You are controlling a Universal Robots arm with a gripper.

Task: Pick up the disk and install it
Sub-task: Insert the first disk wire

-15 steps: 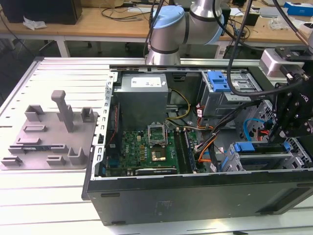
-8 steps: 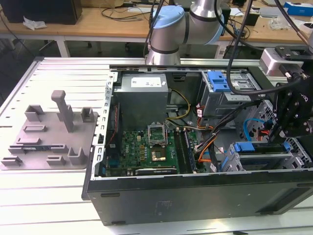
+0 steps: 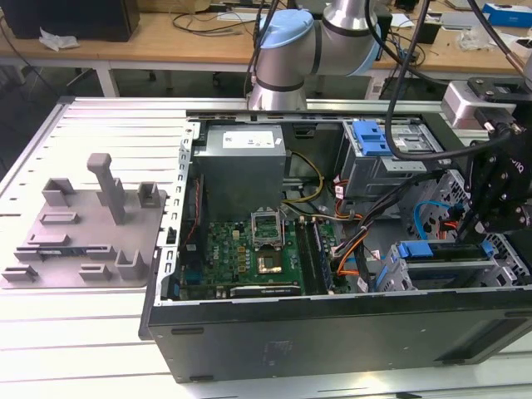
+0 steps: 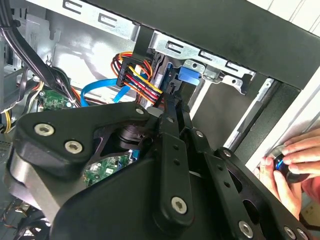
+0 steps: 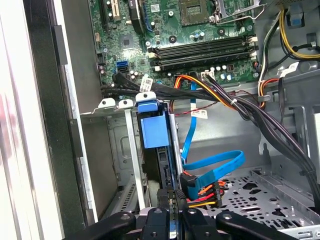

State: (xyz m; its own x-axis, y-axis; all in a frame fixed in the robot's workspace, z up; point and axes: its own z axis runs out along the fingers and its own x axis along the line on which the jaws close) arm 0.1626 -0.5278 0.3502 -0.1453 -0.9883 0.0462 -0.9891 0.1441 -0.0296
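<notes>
Black bolted links of the hand [image 5: 172, 200] pinch shut on the disk [image 5: 156, 134], a thin slab with a glossy blue plastic bracket standing on edge in the silver sheet-metal bay [image 5: 131, 150], beside flat blue cables [image 5: 215, 167].

Probably a robotics lab: opened computer tower [image 3: 332, 337] mid-frame on slotted metal table [image 3: 116, 133]; cable-strewn wooden benches [image 3: 170, 41] along the top.

Disk [image 5: 155, 132] with blue bracket, standing on edge, slotted inside the metal drive cage [image 5: 131, 155]
</notes>
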